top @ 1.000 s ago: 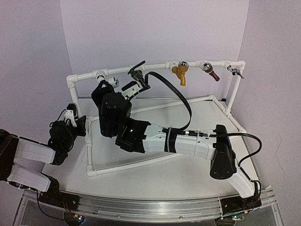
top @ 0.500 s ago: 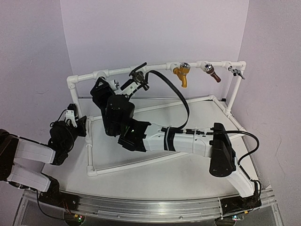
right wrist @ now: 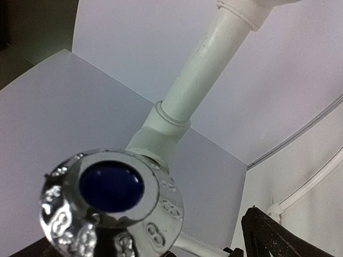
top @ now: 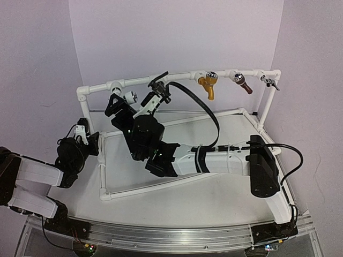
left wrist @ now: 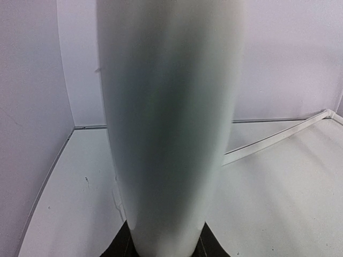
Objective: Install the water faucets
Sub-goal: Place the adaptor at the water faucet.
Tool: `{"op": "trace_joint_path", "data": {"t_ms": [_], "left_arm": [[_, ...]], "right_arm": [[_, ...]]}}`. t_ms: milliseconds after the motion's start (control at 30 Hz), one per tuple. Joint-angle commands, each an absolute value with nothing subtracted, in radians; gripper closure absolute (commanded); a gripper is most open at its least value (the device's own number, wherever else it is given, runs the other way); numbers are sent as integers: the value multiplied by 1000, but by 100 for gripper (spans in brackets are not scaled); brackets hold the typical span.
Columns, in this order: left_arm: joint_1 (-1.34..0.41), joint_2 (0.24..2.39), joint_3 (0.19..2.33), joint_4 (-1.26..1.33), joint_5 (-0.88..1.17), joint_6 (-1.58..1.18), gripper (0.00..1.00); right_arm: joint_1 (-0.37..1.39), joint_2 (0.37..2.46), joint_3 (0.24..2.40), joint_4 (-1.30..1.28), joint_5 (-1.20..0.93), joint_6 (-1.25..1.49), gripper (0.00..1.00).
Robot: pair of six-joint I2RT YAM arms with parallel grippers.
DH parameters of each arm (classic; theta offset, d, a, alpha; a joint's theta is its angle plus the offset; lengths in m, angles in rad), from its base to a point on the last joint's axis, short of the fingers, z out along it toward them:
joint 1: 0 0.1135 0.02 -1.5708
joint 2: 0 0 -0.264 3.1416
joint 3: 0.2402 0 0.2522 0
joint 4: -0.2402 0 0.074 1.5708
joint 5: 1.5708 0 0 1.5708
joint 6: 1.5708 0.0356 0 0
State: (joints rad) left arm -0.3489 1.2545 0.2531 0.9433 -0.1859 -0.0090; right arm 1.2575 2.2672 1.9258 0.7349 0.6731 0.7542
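The right gripper (top: 132, 105) has opened and eased back from the white faucet (top: 128, 97), which sits at eleven o'clock on the pipe frame (top: 96, 86) beside the black faucet (top: 158, 85), so installation looks nearly done, while the left gripper (top: 81, 134) clamps a post.

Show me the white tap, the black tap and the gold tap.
white tap (top: 130, 97), top view, on its round knob.
black tap (top: 159, 87), top view, on its body below the lever.
gold tap (top: 207, 88), top view, on its spout.
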Motion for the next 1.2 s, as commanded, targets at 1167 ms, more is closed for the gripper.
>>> {"op": "trace_joint_path", "data": {"t_ms": [1167], "left_arm": [[-376, 1252, 278, 985, -89, -50, 100]], "right_arm": [[1356, 1631, 1316, 220, 438, -1217, 2]]}}
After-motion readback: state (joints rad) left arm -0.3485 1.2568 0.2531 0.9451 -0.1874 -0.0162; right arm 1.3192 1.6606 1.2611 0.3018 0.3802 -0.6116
